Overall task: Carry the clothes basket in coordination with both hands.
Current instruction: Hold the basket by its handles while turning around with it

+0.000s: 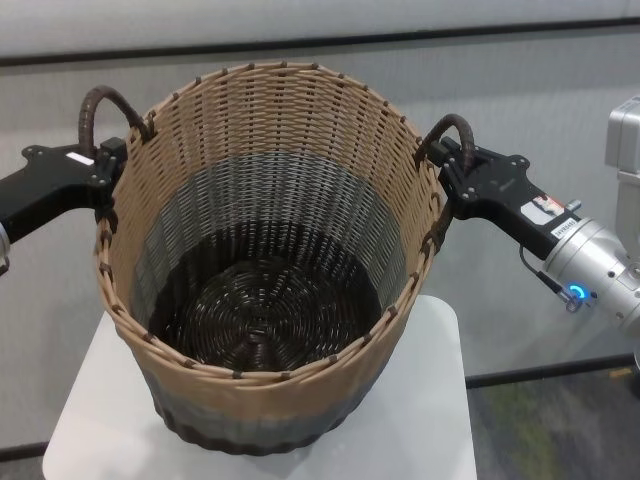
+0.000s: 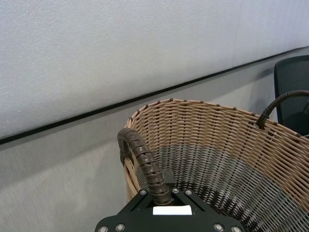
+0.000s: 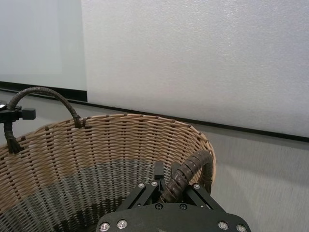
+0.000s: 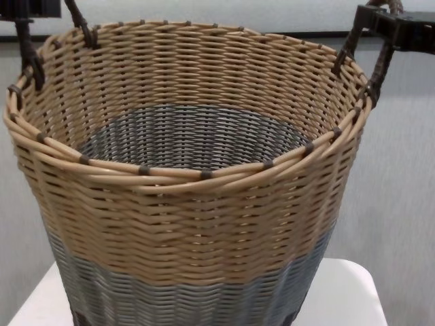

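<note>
Head view: the clothes basket (image 1: pixel 265 290) stands on the white table (image 1: pixel 440 420). Left gripper (image 1: pixel 108 165) at 9 o'clock and right gripper (image 1: pixel 455 170) at 3 o'clock each clench a loop handle, balancing the load.

Wrist views: the left handle (image 2: pixel 145 166) and right handle (image 3: pixel 186 174) run between the jaws.

Chest view: basket fills the centre.

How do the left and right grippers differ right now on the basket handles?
The left gripper sits at the handle on the basket's left side; the right gripper sits at the opposite handle. More of the right arm shows in the head view, with a blue light on its wrist; the left wrist is out of frame. Shared: both are black, and each wrist view shows a wrapped handle running between its fingers.
</note>
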